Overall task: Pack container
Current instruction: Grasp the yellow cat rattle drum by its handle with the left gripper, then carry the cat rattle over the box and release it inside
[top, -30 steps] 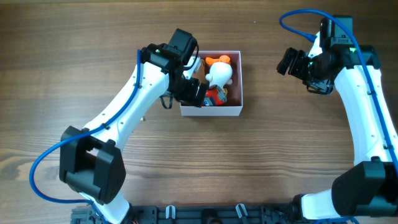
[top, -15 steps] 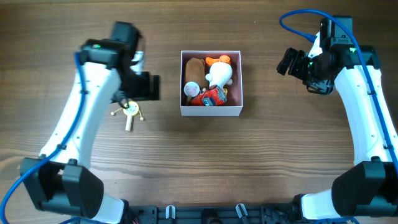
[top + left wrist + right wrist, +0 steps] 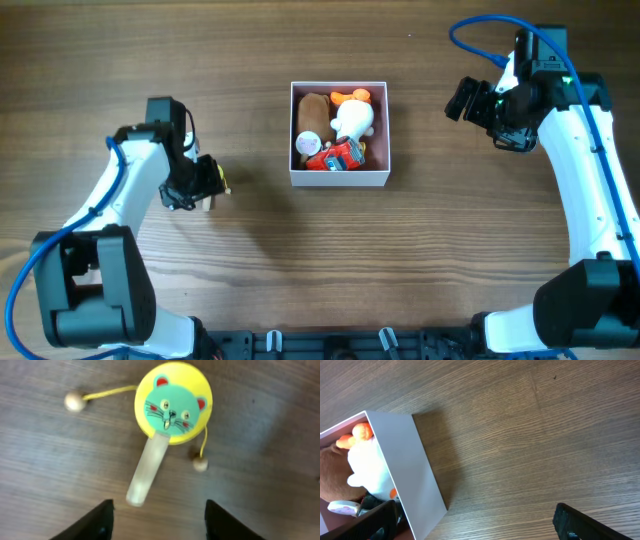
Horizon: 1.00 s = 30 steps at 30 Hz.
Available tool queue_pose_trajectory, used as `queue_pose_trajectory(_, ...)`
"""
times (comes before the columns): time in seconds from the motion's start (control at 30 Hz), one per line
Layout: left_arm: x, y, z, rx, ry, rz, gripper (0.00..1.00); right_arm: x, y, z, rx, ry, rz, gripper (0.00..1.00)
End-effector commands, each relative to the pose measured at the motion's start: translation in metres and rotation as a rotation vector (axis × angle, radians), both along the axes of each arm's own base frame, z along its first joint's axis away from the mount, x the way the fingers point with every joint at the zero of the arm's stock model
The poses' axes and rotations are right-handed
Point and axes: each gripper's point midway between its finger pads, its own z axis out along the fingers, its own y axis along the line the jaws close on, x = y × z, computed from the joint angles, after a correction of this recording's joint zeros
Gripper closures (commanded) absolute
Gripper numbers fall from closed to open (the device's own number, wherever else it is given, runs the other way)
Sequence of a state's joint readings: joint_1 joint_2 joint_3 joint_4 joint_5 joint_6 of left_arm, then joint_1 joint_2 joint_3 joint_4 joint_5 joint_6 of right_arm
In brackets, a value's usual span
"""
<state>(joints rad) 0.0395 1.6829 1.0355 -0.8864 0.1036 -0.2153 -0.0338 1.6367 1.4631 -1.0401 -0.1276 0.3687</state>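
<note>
The container point(image 3: 340, 179) is seen at the middle of the tabletop point(image 3: 300, 280), already crowded with toys point(image 3: 352, 120), a white figure, a brown plush and a red car among them. One piece is left outside – a rattle point(image 3: 172, 402) with a yellow cat-faced disc, lying flat to the container's left and well apart from it.

The left tool point(image 3: 203, 183) is poised directly over that rattle. Its jaws are spread, with nothing between them. In the left wrist view the handle point(image 3: 147, 467) is shown running from the disc down toward the gap between the two fingertips, slightly slanted, so the closing line is crossed by the rattle's long axis. Two beads on yellow strings are splayed out to either side of the disc.

The right tool point(image 3: 458, 100) is held off to the container's right, above bare wood, its jaws likewise parted and empty. Only a white wall of the container and a few toys are caught in its own camera.

The left arm is judged by far the nearer for the pick – a straight descent onto the handle appears to be what is called for.
</note>
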Motion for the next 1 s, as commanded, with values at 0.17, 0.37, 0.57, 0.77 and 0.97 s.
queue_pose_trajectory(0.17, -0.013, -0.001, -0.029, -0.004, -0.023, -0.130, 0.55, 0.000, 0.001, -0.004, 0.008, 0.012, 0.004, 0.01)
queue_pose_trajectory(0.37, -0.007, 0.000, -0.037, 0.009, -0.079, -0.206, 0.76, 0.000, 0.001, -0.004, 0.008, 0.012, 0.005, 0.01)
queue_pose_trajectory(0.57, -0.005, -0.001, -0.038, 0.015, -0.097, -0.259, 0.96, -0.001, 0.001, -0.004, 0.007, 0.016, 0.004, 0.02)
queue_pose_trajectory(0.77, 0.008, -0.004, -0.016, -0.001, -0.133, -0.249, 0.96, -0.001, 0.001, -0.004, 0.008, 0.016, 0.004, 0.02)
queue_pose_trajectory(0.97, 0.042, -0.032, 0.083, -0.080, -0.315, -0.302, 0.96, -0.001, 0.001, -0.004, 0.008, 0.016, 0.005, 0.02)
